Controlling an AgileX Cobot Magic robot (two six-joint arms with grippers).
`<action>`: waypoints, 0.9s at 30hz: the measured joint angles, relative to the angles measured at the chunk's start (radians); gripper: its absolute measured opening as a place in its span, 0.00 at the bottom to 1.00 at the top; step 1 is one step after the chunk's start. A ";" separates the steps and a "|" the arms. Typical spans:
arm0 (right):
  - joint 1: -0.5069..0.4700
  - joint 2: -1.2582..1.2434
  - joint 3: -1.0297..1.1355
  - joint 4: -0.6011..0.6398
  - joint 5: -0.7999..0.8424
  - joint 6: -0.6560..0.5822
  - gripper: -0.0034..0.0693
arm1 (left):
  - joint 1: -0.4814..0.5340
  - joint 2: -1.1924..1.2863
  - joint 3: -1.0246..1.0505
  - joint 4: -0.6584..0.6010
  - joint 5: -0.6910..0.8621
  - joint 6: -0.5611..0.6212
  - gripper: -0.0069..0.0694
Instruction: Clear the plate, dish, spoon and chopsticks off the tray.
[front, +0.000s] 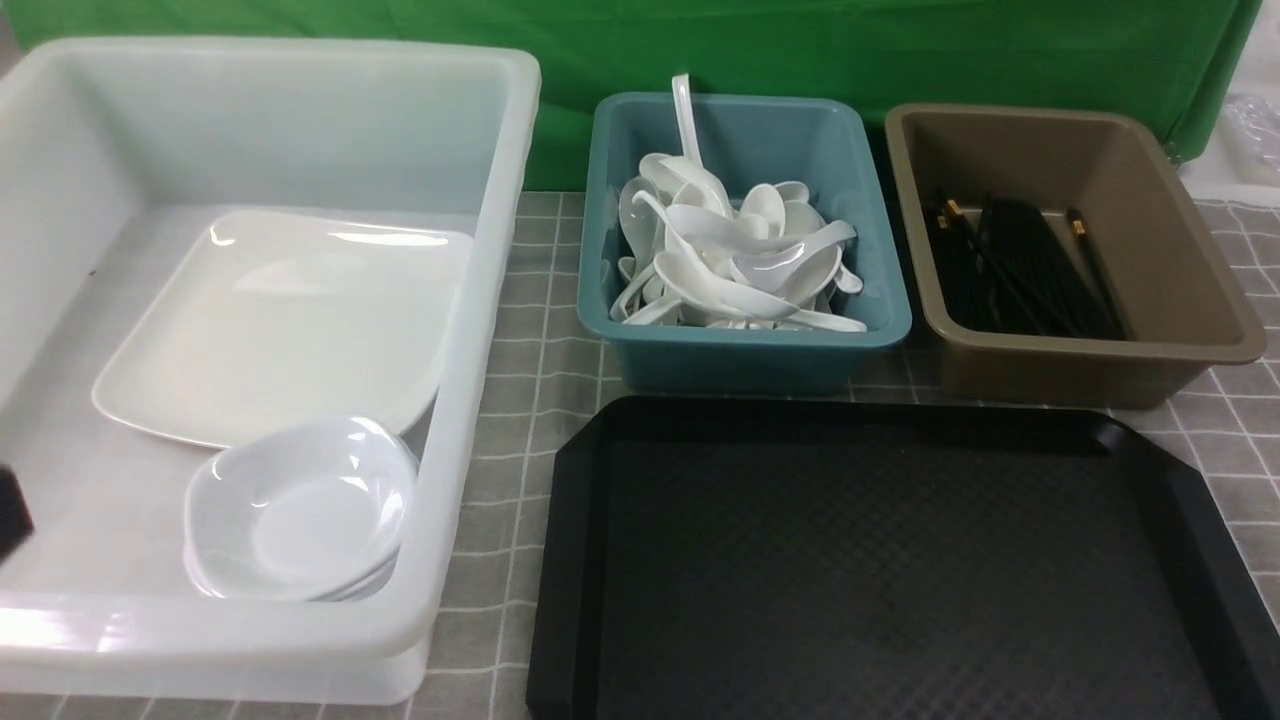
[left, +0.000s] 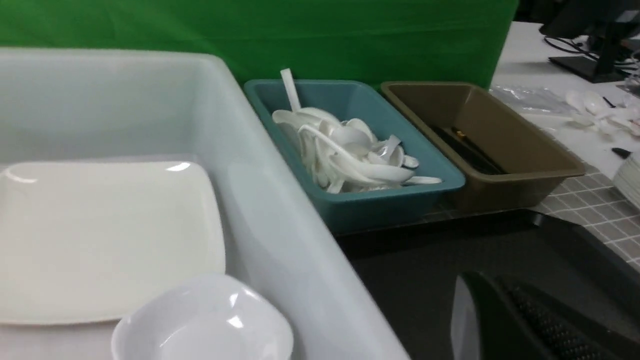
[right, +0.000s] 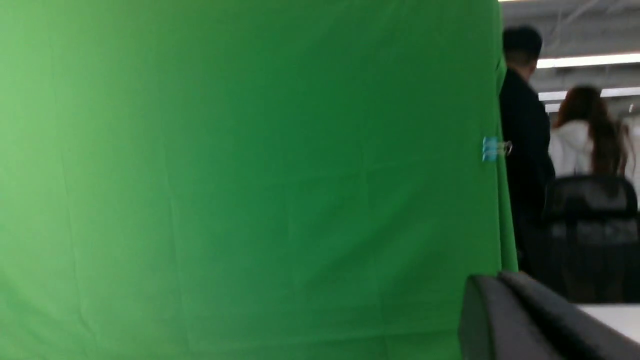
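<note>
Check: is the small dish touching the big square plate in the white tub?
Touching. Front view: dish rim overlaps plate near corner, no gap.

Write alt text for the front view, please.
A black tray lies bare in front. Behind it a teal bin holds white spoons, a brown bin black chopsticks; a white tub holds plate and dishes.
</note>
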 joint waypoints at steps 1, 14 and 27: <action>0.000 -0.021 0.026 0.001 -0.024 0.003 0.10 | 0.000 -0.024 0.034 0.004 -0.012 -0.001 0.11; 0.000 -0.082 0.080 0.002 -0.103 0.016 0.12 | 0.000 -0.110 0.181 0.004 -0.131 -0.048 0.11; 0.000 -0.082 0.089 0.002 -0.094 0.018 0.16 | 0.000 -0.110 0.181 0.004 -0.195 -0.048 0.11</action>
